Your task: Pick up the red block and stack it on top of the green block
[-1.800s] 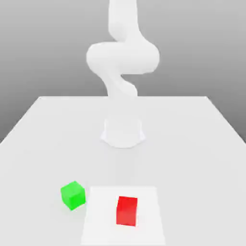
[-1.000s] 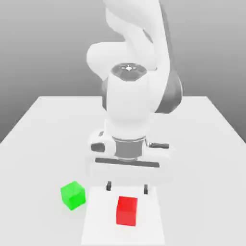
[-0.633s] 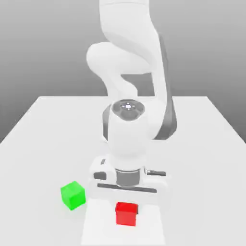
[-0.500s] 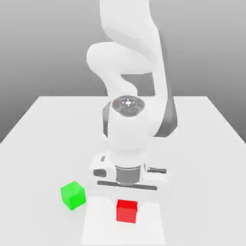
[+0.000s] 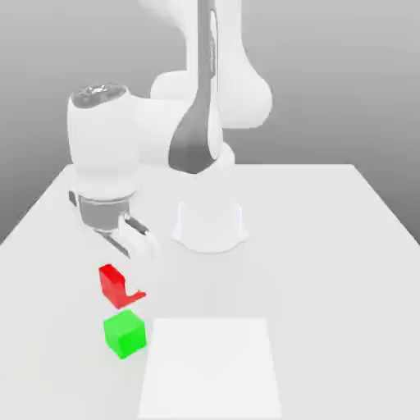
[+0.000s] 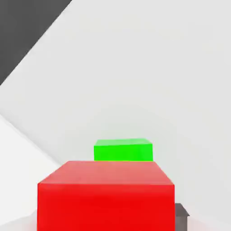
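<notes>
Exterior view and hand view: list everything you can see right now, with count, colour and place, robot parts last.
red block: one, bright red, held off the table in the gripper, just above and behind the green block in the exterior view; large in the hand view.
green block: one, bright green, on the table toward the exterior view's left, beside the left edge of the white square patch.
white square patch: one, brighter white, flat on the table near the front edge.
table: one, pale grey-white, under everything.
arm: one, white with dark grey joints, base ring at the middle of the table, bent over toward the exterior view's left.
gripper: one, white, shut on the red block.
</notes>
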Controlling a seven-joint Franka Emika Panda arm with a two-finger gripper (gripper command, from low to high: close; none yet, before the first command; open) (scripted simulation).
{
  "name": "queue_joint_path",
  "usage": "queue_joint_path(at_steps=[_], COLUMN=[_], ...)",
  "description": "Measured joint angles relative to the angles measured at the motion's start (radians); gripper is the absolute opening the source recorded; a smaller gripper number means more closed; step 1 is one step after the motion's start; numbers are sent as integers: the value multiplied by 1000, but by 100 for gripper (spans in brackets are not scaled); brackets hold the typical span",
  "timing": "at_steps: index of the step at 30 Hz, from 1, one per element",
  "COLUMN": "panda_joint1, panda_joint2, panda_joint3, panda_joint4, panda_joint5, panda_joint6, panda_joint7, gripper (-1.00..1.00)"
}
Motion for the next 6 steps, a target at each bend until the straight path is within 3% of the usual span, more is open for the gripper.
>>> queue_joint_path(at_steps=[2, 3, 6], panda_joint1=[-5, -8, -8], panda_joint2=[70, 104, 104], panda_joint3=[8, 13, 13], panda_joint4=[2, 4, 4], panda_joint5=[18, 28, 28], panda_joint6=[67, 100, 100], panda_joint7=[-11, -17, -17], gripper=[-100, 100, 100])
